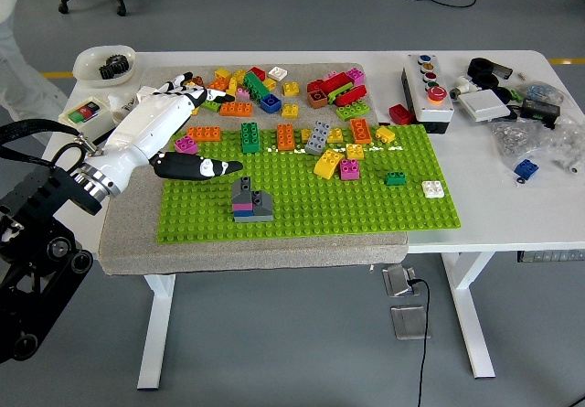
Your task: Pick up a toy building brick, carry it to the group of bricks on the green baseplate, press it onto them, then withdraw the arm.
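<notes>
A small stack of grey, pink and blue bricks [249, 202] stands on the green baseplate [366, 208], near its front left. My left hand [208, 122], white with black fingers, hovers over the baseplate's left edge, up and left of the stack and apart from it. Its fingers are spread and hold nothing; the black thumb [206, 166] points right toward the stack. Loose coloured bricks [247, 87] lie in a pile on the grey mat behind the baseplate, with more along the plate's far edge [320, 142].
A white bowl [103, 62] and a switch box [82, 112] sit at the far left. A button box [426, 89], cables and bags crowd the right end. A person's white sleeve [18, 50] shows at the upper left edge.
</notes>
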Available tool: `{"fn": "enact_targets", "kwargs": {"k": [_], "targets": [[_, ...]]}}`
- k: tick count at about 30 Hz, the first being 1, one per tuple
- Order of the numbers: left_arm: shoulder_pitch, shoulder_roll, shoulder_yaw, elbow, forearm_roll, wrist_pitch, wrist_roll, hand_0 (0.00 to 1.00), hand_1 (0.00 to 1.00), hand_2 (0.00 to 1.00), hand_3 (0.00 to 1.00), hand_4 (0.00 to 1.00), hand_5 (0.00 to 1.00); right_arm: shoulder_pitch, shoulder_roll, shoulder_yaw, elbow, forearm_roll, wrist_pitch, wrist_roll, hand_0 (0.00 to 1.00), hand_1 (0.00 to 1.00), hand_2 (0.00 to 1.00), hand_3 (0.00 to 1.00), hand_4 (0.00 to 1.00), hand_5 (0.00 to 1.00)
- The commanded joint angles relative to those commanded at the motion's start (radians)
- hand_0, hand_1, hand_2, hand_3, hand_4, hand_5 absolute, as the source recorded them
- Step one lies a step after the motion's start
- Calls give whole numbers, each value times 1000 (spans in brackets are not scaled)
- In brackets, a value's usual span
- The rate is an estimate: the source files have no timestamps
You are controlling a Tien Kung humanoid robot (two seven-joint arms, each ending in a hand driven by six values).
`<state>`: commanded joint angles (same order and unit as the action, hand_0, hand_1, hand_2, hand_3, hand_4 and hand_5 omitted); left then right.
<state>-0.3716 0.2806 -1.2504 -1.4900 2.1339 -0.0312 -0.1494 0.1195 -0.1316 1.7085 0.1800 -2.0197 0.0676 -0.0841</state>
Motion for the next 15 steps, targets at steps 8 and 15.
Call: {"fn": "enact_targets", "kwargs": {"k": [8,15], "targets": [[-12,12,-12,-18,-29,3,-18,931,890,850,890,980,348,1,7,-3,0,17,-5,-1,740,642,691,560,816,501],[-27,28,-21,-42,-72,0,-28,914,890,850,890,945,306,0,10,-7,0,27,-9,-4,740,642,692,561,816,501]]}}
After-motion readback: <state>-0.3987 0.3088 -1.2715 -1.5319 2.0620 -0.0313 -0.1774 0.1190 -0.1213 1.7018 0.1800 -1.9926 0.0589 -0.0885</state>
